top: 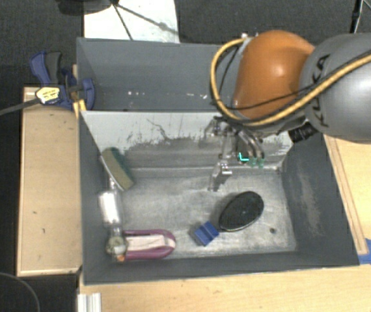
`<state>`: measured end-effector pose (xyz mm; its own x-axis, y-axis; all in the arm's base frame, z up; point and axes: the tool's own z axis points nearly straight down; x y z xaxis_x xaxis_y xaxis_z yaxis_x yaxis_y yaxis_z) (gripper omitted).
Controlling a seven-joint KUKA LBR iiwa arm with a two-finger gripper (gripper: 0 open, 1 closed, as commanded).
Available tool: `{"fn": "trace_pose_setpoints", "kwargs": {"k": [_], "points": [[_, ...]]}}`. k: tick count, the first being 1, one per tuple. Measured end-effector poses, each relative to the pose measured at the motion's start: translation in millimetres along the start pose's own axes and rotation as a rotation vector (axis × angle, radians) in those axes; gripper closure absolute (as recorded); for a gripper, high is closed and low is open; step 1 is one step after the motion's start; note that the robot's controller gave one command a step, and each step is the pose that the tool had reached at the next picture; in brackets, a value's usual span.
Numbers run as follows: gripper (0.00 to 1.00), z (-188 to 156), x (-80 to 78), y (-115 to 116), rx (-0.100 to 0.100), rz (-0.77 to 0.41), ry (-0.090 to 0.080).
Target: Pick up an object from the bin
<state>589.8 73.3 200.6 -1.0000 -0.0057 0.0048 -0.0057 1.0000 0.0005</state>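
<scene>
Grey metal bin (146, 77), a few loose things on its scratched floor. The arm (358, 90) comes in from the right, with an orange cover (270, 70) on the wrist and yellow and black cables (221, 64) looped around it.

The gripper (219, 177) hangs below the cover, over bare floor near the back wall, right of the bin's middle. Whether it is released or clenched cannot be told from this angle.

The nearest thing is a black oval disc (241, 211): flat, dark and smooth, with a slightly raised rim, its long axis tilted up to the right. It lies flat on the floor in the front right part of the bin. It sits toward the front and a bit right of the gripper, near it but apart, with grey floor between them.

Just beside the disc's lower left end is a small blue block (204, 233), close to touching it.

Other things are well apart from the gripper, along the left and front:
- A grey-green flat pad (117, 168) is tilted by the left wall.
- A clear, whitish bottle-like piece (110, 208) lies below the pad.
- A purple and white packet (148, 244) lies at the front left corner.
</scene>
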Motion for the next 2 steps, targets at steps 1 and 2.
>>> {"fn": "trace_pose_setpoints", "kwargs": {"k": [1,2], "points": [[0.00,95.0,26.6,-104.4,0.000,-0.206,0.002],[1.00,90.5,25.0,-101.2,-0.001,-0.208,0.002]]}}
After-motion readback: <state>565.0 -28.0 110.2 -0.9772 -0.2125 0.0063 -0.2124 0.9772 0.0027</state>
